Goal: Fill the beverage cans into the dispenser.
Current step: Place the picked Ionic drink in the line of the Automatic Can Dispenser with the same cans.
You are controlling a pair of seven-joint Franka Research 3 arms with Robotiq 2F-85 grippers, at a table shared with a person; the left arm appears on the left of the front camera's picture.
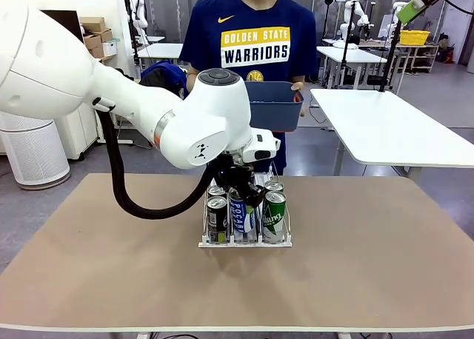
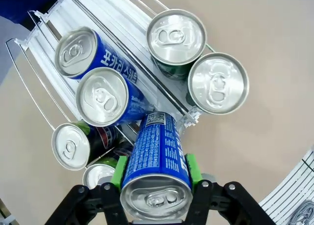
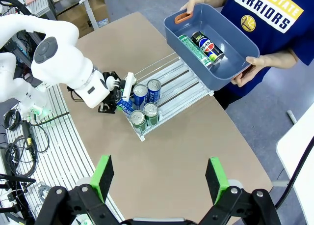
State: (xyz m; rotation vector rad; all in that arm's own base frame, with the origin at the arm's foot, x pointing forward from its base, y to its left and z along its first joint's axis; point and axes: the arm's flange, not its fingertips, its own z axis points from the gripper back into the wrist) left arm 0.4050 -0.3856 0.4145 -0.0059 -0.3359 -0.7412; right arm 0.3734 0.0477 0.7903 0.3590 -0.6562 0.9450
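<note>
Blue can [image 2: 157, 141] is pinched by left gripper [image 2: 156, 170], tilted over the dispenser [image 2: 115, 14] front so it can enter a lane; right gripper [image 3: 160, 180] hangs spread

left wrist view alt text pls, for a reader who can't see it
The left gripper grips a blue-and-white can between its green pads over the clear dispenser. Six other cans stand in its lanes, silver tops facing the camera.

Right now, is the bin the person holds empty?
No, a green can and a black can lie inside the blue bin.
</note>
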